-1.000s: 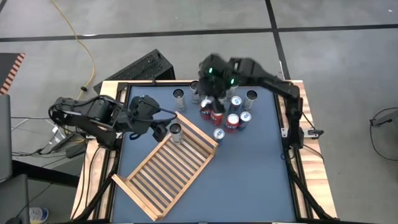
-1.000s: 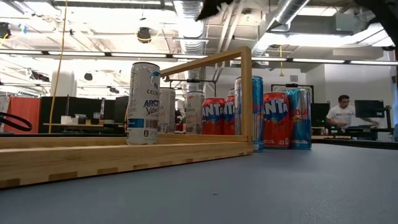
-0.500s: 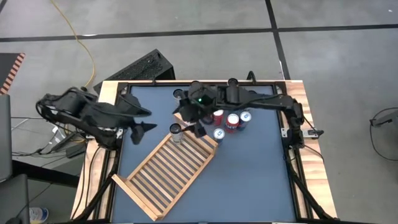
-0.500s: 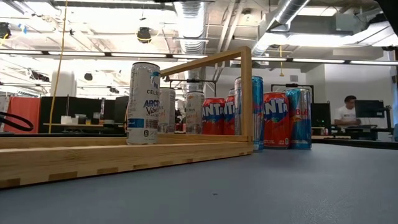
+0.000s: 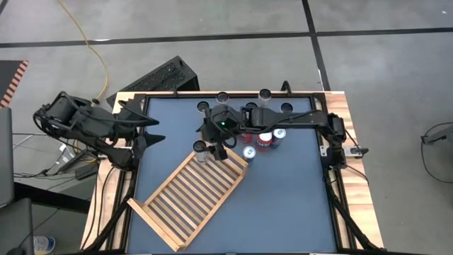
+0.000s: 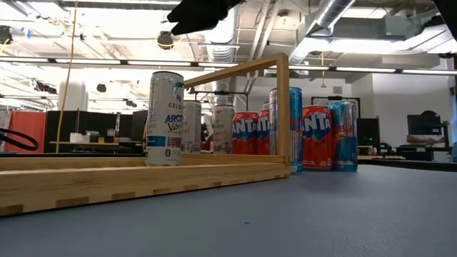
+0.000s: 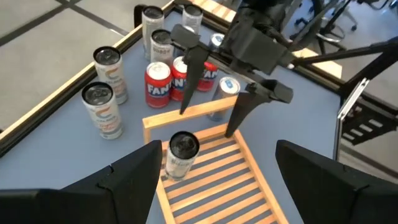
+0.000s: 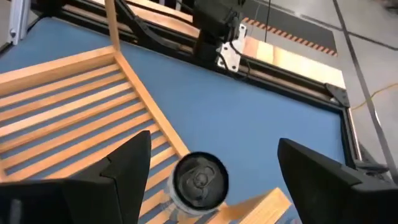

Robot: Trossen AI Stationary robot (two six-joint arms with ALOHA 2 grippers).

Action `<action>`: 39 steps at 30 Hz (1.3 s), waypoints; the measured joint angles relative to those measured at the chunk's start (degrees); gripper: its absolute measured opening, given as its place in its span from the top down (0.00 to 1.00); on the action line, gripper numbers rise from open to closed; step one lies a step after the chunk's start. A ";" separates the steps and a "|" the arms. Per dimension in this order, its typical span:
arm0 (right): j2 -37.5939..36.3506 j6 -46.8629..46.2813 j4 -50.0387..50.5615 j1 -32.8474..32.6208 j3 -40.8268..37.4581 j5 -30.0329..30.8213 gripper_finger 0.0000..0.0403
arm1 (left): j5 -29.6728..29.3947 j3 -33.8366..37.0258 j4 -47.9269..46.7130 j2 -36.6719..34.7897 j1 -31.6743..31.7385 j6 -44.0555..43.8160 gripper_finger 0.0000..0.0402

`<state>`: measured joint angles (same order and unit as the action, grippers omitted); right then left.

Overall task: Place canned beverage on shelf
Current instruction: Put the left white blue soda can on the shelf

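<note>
The right gripper (image 5: 214,147), fingers spread and empty, hangs above the tall white slim can (image 5: 200,149) standing upright in a corner of the slatted light-wood shelf (image 5: 190,191). Off beside the shelf, the left gripper (image 5: 146,129) waits, jaws apart.

shelf (image 5: 193,193) pale unfinished wood, matt slats. cans (image 6: 316,137) beside it glossy printed metal. table (image 5: 283,198) top under shelf matt blue, wood-edged.
</note>
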<state>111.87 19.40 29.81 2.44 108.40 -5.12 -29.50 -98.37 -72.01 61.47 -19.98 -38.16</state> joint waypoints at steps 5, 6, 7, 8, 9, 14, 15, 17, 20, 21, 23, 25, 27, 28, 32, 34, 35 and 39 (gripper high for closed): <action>2.00 -0.17 1.47 -0.85 0.09 1.76 0.22 | 1.25 0.00 -1.38 1.09 0.01 0.50 0.25; 2.51 -0.35 2.78 -1.10 -0.16 1.80 0.22 | 1.58 0.00 -1.36 1.42 0.01 0.63 0.25; 3.68 -0.36 2.18 -1.33 -0.03 1.80 0.22 | 1.80 0.00 -1.48 1.58 0.01 0.66 0.25; 4.41 -0.27 0.97 -1.46 0.57 1.90 0.22 | 2.05 0.01 -1.76 1.64 0.01 0.63 0.25; 4.70 -0.06 1.33 -1.66 0.86 2.23 0.22 | 2.27 0.02 -2.01 1.64 0.01 0.52 0.25; 6.74 0.41 1.77 -2.64 2.89 1.85 0.22 | 2.30 0.00 -2.04 1.83 0.01 -0.13 0.25; 7.53 0.48 2.60 -2.67 2.81 1.83 0.22 | 2.34 0.00 -2.05 1.88 0.01 -0.47 0.25; 8.64 0.39 1.00 -2.50 2.95 2.06 0.22 | 2.32 0.00 -2.03 1.90 0.03 -0.75 0.25; 8.70 0.15 2.64 -2.21 2.72 2.31 0.22 | 2.49 0.00 -2.08 1.90 0.01 -1.08 0.25; 8.58 0.14 2.27 -2.11 2.92 2.38 0.22 | 2.53 0.00 -2.08 1.94 0.01 -1.06 0.25; 8.27 0.15 3.17 -2.00 2.93 3.48 0.22 | 2.37 0.00 -2.08 1.93 0.01 -1.06 0.25; 8.32 0.17 3.02 -1.85 2.97 3.64 0.22 | 2.23 0.00 -2.02 1.92 0.01 -0.63 0.25; 8.44 0.15 3.49 -1.55 2.84 3.64 0.22 | 2.20 0.00 -1.99 1.92 0.03 -0.49 0.25; 8.44 0.13 3.38 -1.45 2.84 3.64 0.22 | 2.19 0.00 -1.99 1.92 0.03 -0.47 0.25; 9.18 0.12 2.90 -1.38 2.99 3.79 0.22 | 2.01 0.00 -1.99 1.92 0.03 -0.47 0.25; 9.57 0.11 3.49 -1.25 2.82 3.77 0.22 | 1.94 0.00 -1.98 1.92 0.03 -0.46 0.25; 9.65 0.13 3.38 -1.25 2.73 3.85 0.22 | 1.90 0.00 -1.96 1.92 0.02 -0.47 0.25; 10.89 0.31 2.62 -0.73 2.98 4.15 0.22 | 1.84 0.00 -1.91 1.92 0.03 -0.49 0.25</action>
<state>122.76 19.71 32.43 1.71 111.38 -0.97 -27.66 -98.37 -73.91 63.40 -19.94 -38.65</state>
